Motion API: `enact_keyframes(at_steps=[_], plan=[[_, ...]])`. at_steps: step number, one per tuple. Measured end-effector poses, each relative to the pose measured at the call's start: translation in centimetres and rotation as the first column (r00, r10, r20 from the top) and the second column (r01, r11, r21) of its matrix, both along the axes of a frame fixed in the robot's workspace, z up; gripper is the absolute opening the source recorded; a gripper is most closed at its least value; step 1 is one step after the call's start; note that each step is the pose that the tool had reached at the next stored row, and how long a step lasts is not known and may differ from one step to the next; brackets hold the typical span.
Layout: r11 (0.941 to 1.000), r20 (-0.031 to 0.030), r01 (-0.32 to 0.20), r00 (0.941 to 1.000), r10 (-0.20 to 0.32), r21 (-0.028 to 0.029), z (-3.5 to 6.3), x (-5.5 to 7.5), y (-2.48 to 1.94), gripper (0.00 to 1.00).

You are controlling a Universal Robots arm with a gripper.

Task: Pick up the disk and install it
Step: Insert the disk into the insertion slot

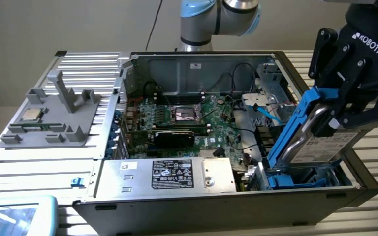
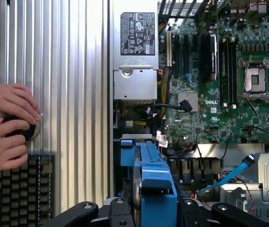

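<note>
Ribbed aluminium table (image 1: pixel 18 167) spreads under everything, its slats running in long bright ridges. On it lies an open sheet-metal computer case (image 1: pixel 196 209), side panel off, filling the middle of the exterior view. A pale blue and silver robot arm (image 1: pixel 218 14) stands at twelve o'clock behind the case.

Inside the case, a green motherboard (image 1: pixel 202 120) sits at the centre. A boxy silver power supply (image 1: pixel 175 174) with a black label lies at six o'clock from it. At nine o'clock of the case, a grey plastic fixture (image 1: pixel 54 118) with upright posts holds a small square silver CPU chip (image 1: pixel 31 115).

At three o'clock the black gripper (image 1: pixel 343 110) is clamped on the disk (image 1: pixel 320 145). The disk is a flat grey-metal slab with a white printed label, edged by a blue plastic carrier frame (image 1: pixel 294 128). It is held on edge and tilted, its lower end at the blue drive bay (image 1: pixel 297 181) in the case's five o'clock corner. Whether it touches the bay I cannot tell.

A thin blue cable (image 1: pixel 267 114) curves between motherboard and disk. In the wrist view, a person's hands (image 2: pixel 6 127) rest on a round black object (image 2: pixel 18 128) beside a black keyboard (image 2: pixel 23 189).
</note>
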State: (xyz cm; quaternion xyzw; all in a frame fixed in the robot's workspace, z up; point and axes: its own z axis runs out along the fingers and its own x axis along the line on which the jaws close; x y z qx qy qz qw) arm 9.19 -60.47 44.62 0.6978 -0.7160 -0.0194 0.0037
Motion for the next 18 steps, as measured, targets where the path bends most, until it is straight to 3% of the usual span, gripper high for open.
enact_keyframes(at_steps=[9,13,18], plan=[[1.0000,-0.0001,0.000,1.0000,0.000,-0.0019,-1.48,0.1,0.04,0.37],[1.0000,-0.0001,0.000,1.0000,0.000,-0.0029,-1.66,0.2,0.65,0.37],[1.0000,-0.0001,0.000,1.0000,0.000,-0.0056,-1.90,0.2,0.72,0.37]])
